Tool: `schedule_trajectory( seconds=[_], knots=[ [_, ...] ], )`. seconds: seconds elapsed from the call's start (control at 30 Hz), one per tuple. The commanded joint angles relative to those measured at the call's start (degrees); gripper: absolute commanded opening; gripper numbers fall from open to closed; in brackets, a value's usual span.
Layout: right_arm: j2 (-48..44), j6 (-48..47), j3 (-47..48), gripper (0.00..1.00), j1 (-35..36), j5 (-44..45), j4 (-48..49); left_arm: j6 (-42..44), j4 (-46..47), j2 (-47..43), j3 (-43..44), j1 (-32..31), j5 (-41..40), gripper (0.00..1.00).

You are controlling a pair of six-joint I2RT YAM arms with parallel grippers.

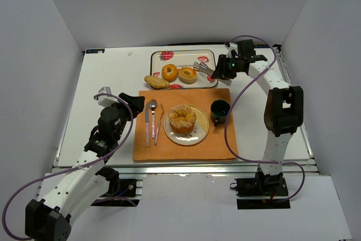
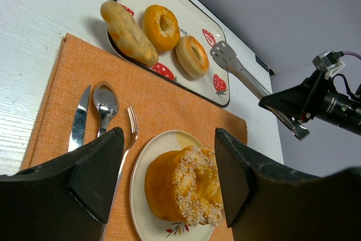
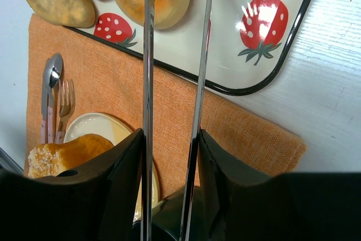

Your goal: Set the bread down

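A sugar-crusted ring bread (image 1: 182,118) sits on a small white plate (image 1: 198,135) on the orange placemat (image 1: 186,150). My left gripper (image 1: 132,105) is open and empty at the mat's left edge; in the left wrist view (image 2: 166,145) its fingers frame the bread (image 2: 186,182) from a distance. My right gripper (image 1: 227,70) is shut on metal tongs (image 1: 204,69), held over the strawberry tray (image 1: 208,55). The tongs' arms (image 3: 148,55) stand apart and hold nothing. On the tray lie two ring breads (image 1: 170,72) (image 1: 188,74), and a long bread (image 1: 156,82) rests on its near-left rim.
A knife (image 1: 148,125), spoon (image 1: 153,118) and fork (image 1: 159,123) lie left of the plate. A dark cup (image 1: 220,111) stands right of it, below my right gripper (image 3: 169,145). Grey walls enclose the table on three sides.
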Motion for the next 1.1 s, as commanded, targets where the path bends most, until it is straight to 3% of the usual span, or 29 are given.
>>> schedule_trajectory(
  seconds=[0.0, 1.07],
  knots=[
    [-4.0, 0.2, 0.0, 0.46, -0.2, -1.3, 2.3, -0.2, 0.8, -0.4, -0.1, 0.1, -0.1, 0.74],
    [3.6, -3.1, 3.8, 0.50, 1.6, -2.4, -3.5, 0.1, 2.0, 1.4, -0.2, 0.1, 0.2, 0.75]
  ],
)
